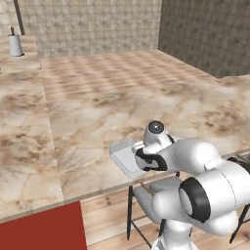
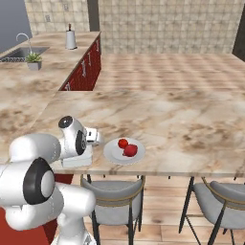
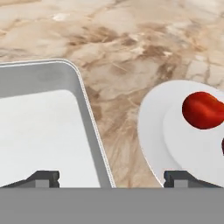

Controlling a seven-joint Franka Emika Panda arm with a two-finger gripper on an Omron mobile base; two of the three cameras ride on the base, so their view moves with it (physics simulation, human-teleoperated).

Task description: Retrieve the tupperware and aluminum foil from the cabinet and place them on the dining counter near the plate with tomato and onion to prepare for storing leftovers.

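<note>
Claw spread wide over the tray's right rim, plate with tomato at frame right.

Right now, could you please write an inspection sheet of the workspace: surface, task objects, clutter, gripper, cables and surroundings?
Surface: dining counter, beige-brown veined marble, bare apart from the items below.
Job's things: tupperware lies flat near the counter's front edge, beside the plate with a gap between them. The plate carries a red tomato and a darker red piece. Aluminum foil: nothing seen.
Clutter: nothing seen on the dining counter.
Gripper: gripper open, fingertips wide apart straddling the tray's right rim, holding nothing.
Cables: nothing seen.
Surroundings: grey stools under the counter edge; sink, small plant and paper towel roll on the far counter.
</note>
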